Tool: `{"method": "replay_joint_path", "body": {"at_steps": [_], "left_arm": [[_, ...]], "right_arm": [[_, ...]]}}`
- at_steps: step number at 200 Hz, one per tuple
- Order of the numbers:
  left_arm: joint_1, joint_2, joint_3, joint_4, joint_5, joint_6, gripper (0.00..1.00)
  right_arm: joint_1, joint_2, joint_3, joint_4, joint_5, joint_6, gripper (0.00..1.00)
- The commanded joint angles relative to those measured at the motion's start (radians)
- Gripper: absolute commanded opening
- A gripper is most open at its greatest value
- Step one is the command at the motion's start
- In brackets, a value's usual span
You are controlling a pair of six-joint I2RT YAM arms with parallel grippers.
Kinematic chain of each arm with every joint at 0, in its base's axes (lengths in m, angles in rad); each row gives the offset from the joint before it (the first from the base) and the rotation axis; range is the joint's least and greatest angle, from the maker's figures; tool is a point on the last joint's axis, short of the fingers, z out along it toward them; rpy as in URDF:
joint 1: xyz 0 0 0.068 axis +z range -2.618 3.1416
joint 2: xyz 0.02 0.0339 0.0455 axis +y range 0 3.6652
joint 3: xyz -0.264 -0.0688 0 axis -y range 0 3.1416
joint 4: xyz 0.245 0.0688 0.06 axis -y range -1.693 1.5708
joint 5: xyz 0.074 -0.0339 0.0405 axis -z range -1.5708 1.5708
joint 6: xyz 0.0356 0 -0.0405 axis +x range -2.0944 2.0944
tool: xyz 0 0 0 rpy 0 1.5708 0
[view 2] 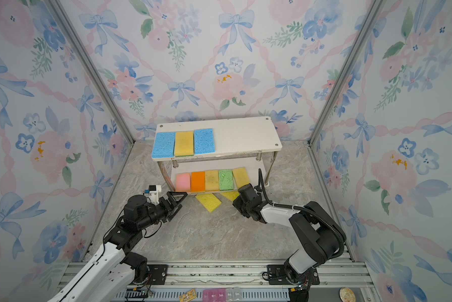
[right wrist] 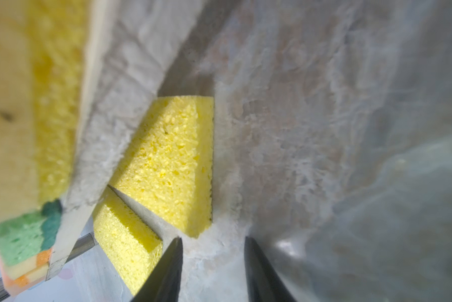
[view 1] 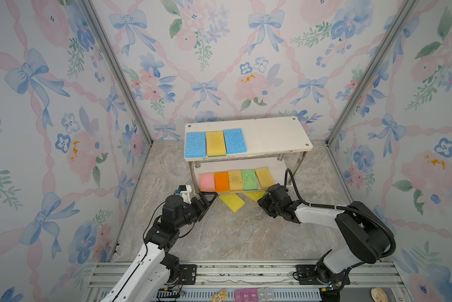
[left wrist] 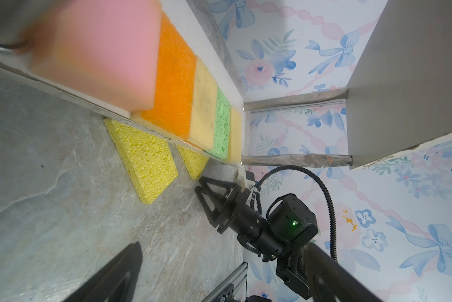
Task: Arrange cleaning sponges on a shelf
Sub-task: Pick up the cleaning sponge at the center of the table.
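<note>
The shelf (view 1: 272,136) stands at the back. Its top board carries a blue sponge (view 1: 195,144), a mustard sponge (view 1: 215,143) and a second blue sponge (view 1: 234,141). On the lower board lie pink (view 1: 207,182), orange (view 1: 221,181), mustard (view 1: 236,180), green (view 1: 249,179) and mustard (view 1: 264,177) sponges. Two bright yellow sponges (view 1: 232,202) (view 1: 255,195) lie on the floor, partly under the lower board's front edge. My left gripper (view 1: 209,198) is open and empty, beside the pink sponge. My right gripper (right wrist: 212,239) is closing, its tips just short of a corner of the nearer yellow sponge (right wrist: 167,162).
Metal shelf legs (left wrist: 295,159) stand close to the right gripper (left wrist: 200,184). Wallpapered walls close in the marble floor (view 1: 219,235) on three sides. An aluminium rail (view 1: 246,274) runs along the front, with a pink pill box (view 1: 246,295) below it.
</note>
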Motion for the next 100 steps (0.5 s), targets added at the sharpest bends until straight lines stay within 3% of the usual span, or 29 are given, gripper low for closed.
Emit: {"method": "replay_joint_path", "body": {"at_steps": [1, 100], "left_arm": [[0.013, -0.011, -0.014, -0.024, 0.035, 0.032, 0.98], [0.065, -0.017, -0.034, -0.039, 0.068, 0.045, 0.98]], "right_arm": [[0.012, 0.034, 0.027, 0.001, 0.034, 0.006, 0.42], [0.014, 0.116, 0.093, -0.086, 0.059, -0.004, 0.37]]}}
